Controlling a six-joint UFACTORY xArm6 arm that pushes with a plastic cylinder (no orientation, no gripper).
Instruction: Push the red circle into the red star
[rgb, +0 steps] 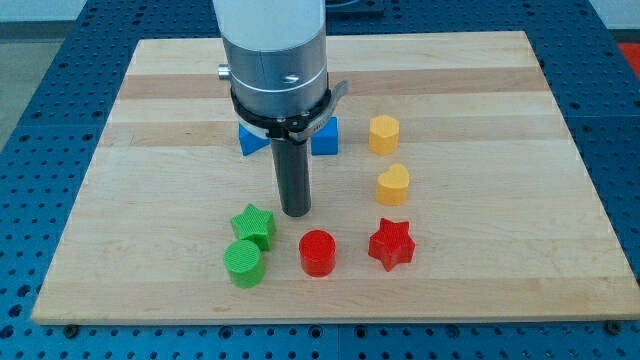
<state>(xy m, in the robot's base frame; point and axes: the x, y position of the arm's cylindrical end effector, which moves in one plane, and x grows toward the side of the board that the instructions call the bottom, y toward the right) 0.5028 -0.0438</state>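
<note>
The red circle (318, 252) sits on the wooden board near the view's bottom, a short gap to the left of the red star (391, 244). The two do not touch. My tip (295, 213) rests on the board just above and slightly left of the red circle, close to the green star's right side. The rod hangs from the grey arm body at the view's top.
A green star (253, 226) and a green circle (243, 262) sit left of the red circle. A yellow heart (393, 184) and a yellow hexagon (383, 133) stand above the red star. Blue blocks (323, 136) lie partly hidden behind the arm. The wooden board (500, 90) ends near the view's bottom.
</note>
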